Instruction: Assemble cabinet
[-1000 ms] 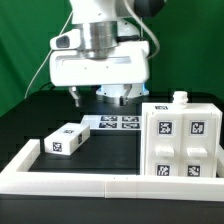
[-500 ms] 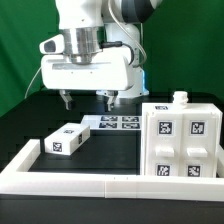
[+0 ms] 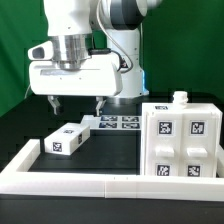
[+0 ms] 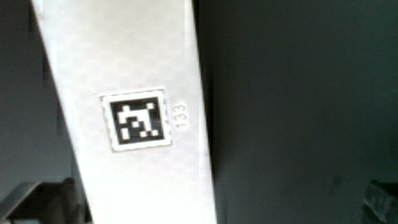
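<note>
Cabinet body stands seemingly part-built at the exterior view's right of the bench; one loose tagged part lies well apart, yet to be fitted; jaws hang spread and empty above it.

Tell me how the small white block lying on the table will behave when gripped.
The small block looks like rigid plastic: probably stiff and light. Lying flat on the table, it seems unlikely to roll. Its smooth sides might slip in the gripper.
</note>
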### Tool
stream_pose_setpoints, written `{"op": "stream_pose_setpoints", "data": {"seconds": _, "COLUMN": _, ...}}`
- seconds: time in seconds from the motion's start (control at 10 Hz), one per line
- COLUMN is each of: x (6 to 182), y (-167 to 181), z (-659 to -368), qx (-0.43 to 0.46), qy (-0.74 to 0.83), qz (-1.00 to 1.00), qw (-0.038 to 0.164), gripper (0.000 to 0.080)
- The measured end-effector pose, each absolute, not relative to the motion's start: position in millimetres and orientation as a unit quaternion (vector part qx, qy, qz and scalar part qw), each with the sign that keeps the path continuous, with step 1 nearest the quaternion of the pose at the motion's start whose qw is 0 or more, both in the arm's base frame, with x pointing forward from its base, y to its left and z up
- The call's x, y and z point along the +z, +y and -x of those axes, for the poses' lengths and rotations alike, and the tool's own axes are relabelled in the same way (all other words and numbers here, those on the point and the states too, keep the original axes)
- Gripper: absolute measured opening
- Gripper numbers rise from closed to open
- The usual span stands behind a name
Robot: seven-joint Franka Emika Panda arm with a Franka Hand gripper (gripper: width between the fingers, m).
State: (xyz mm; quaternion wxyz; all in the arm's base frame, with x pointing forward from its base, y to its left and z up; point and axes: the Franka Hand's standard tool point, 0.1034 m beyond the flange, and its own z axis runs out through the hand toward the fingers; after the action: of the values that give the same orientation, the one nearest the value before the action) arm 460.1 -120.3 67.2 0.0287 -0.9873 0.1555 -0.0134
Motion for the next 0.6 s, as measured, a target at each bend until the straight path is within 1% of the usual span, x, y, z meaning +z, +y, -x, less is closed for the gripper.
{"op": "stream_pose_setpoints", "data": {"seconds": 0.4, "x": 53.8, "y": -134.9, "z": -457.3, "qx": -0.023, "qy": 0.118, "qz": 0.993, "qw": 0.016, "gripper": 0.0797}}
{"op": "stream_pose_setpoints", "data": {"seconds": 0.6, "x": 43.3, "y": -142.2, "z": -453.9, "qx": -0.024, "qy": 0.099, "qz": 0.995, "qw": 0.011, "gripper": 0.0797}}
